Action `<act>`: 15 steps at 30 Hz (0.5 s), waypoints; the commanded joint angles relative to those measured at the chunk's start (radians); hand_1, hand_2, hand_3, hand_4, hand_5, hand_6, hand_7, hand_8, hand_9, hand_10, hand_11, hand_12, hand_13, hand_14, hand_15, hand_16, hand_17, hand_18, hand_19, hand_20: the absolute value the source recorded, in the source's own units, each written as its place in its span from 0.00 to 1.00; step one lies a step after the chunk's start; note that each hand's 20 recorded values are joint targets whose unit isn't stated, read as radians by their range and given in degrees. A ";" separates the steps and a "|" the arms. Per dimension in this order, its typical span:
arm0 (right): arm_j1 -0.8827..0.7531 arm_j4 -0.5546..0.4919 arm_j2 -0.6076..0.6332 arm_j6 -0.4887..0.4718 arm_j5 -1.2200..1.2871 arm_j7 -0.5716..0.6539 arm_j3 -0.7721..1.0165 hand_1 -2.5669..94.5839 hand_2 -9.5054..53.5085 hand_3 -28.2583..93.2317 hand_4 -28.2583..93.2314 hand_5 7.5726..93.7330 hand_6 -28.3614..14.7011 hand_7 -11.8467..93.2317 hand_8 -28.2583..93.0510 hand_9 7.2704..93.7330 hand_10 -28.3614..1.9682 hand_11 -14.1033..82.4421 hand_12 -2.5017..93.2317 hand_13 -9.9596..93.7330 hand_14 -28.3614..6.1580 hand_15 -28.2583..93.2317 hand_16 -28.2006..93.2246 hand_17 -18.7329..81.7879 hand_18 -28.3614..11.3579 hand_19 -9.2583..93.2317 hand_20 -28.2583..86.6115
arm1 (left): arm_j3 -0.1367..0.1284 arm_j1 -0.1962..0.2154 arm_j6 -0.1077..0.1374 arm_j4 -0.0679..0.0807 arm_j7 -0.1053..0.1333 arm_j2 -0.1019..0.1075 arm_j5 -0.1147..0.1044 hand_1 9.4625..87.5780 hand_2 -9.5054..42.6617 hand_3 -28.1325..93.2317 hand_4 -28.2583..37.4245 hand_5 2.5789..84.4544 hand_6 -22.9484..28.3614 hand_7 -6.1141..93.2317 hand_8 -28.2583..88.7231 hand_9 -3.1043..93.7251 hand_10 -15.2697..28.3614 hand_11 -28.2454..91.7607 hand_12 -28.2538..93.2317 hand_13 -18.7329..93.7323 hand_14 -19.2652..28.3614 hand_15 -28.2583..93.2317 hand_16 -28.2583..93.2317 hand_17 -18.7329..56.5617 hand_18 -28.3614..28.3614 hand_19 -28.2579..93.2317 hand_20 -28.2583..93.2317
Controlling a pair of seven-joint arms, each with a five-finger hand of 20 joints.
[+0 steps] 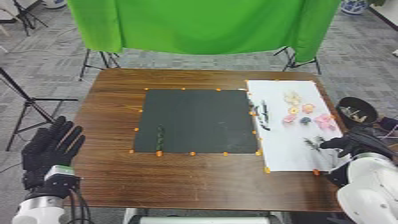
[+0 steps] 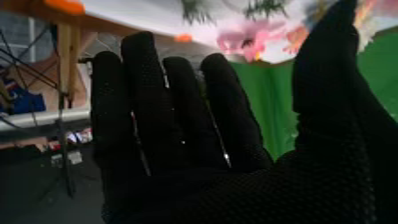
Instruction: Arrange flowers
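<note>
At the lower right of the frame, your right hand (image 1: 355, 142) is moving just beside a green sprig (image 1: 313, 143), its fingers straight and fairly close together, its thumb standing apart, pinching nothing; whether it is touching the sprig, you cannot tell. Your left hand (image 1: 53, 145) is waiting at the lower left, fingers straight and slightly spread. One leafy stem (image 1: 160, 139) is lying upright in the frame on the dark mat (image 1: 200, 120), left of centre; the dark leaves (image 1: 264, 113), pink flower (image 1: 324, 121) and orange flower (image 1: 308, 108) are lying on the white sheet (image 1: 286, 161) at the right. With the sprig so thin, you are risking brushing it away if your fingertips are coming in flat, or dragging the sheet if your palm is pressing low; a wide sweep upward could be scattering the pink flower too.
</note>
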 commanded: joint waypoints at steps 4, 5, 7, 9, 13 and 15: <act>0.015 0.092 -0.037 0.064 0.042 -0.023 -0.042 0.50 0.00 0.86 0.00 0.64 0.60 0.27 0.12 0.65 0.51 0.26 0.16 0.67 0.42 0.48 0.37 0.43 0.18 0.74 0.38 | 0.004 0.020 -0.002 -0.009 -0.014 -0.016 -0.003 0.23 0.51 0.84 0.01 0.47 0.64 0.24 0.16 0.36 0.71 0.45 0.32 0.38 0.75 0.56 0.16 0.16 0.75 0.53 0.30; 0.012 0.094 -0.037 0.089 0.027 -0.026 -0.047 0.52 0.00 0.85 0.00 0.67 0.62 0.28 0.13 0.68 0.51 0.27 0.16 0.69 0.44 0.48 0.37 0.44 0.19 0.74 0.39 | 0.004 0.018 -0.003 -0.008 -0.014 -0.016 -0.004 0.23 0.51 0.84 0.01 0.47 0.64 0.24 0.16 0.36 0.71 0.45 0.32 0.38 0.75 0.56 0.16 0.16 0.75 0.53 0.30; 0.013 0.098 -0.032 0.136 0.001 -0.035 -0.060 0.59 0.00 0.79 0.00 0.74 0.63 0.31 0.19 0.76 0.52 0.28 0.18 0.72 0.48 0.47 0.39 0.45 0.21 0.74 0.40 | 0.003 0.023 -0.002 -0.010 -0.013 -0.018 -0.003 0.23 0.51 0.84 0.01 0.47 0.64 0.24 0.16 0.36 0.71 0.45 0.32 0.38 0.75 0.56 0.16 0.16 0.75 0.53 0.30; 0.003 0.093 -0.030 0.164 -0.009 -0.056 -0.056 0.62 0.00 0.77 0.00 0.79 0.65 0.38 0.23 0.83 0.54 0.25 0.26 0.75 0.53 0.45 0.45 0.46 0.22 0.73 0.41 | 0.004 0.023 0.001 -0.011 -0.014 -0.018 -0.004 0.23 0.51 0.84 0.01 0.47 0.64 0.24 0.16 0.36 0.71 0.45 0.32 0.38 0.75 0.56 0.16 0.16 0.75 0.53 0.30; -0.001 0.087 -0.022 0.200 -0.025 -0.082 -0.057 0.62 0.00 0.78 0.00 0.81 0.65 0.50 0.29 0.91 0.56 0.22 0.35 0.78 0.57 0.44 0.50 0.47 0.24 0.74 0.42 | 0.003 0.025 0.000 -0.011 -0.016 -0.019 -0.008 0.24 0.52 0.84 0.00 0.47 0.64 0.24 0.16 0.36 0.71 0.45 0.32 0.38 0.75 0.56 0.16 0.16 0.75 0.54 0.30; -0.004 0.081 -0.019 0.226 -0.031 -0.086 -0.060 0.62 0.00 0.79 0.00 0.81 0.64 0.51 0.29 0.93 0.57 0.21 0.37 0.79 0.59 0.44 0.51 0.47 0.24 0.74 0.42 | 0.005 0.026 -0.001 -0.012 -0.015 -0.019 -0.009 0.24 0.52 0.84 0.00 0.47 0.64 0.24 0.16 0.36 0.71 0.45 0.32 0.38 0.75 0.56 0.16 0.16 0.75 0.54 0.30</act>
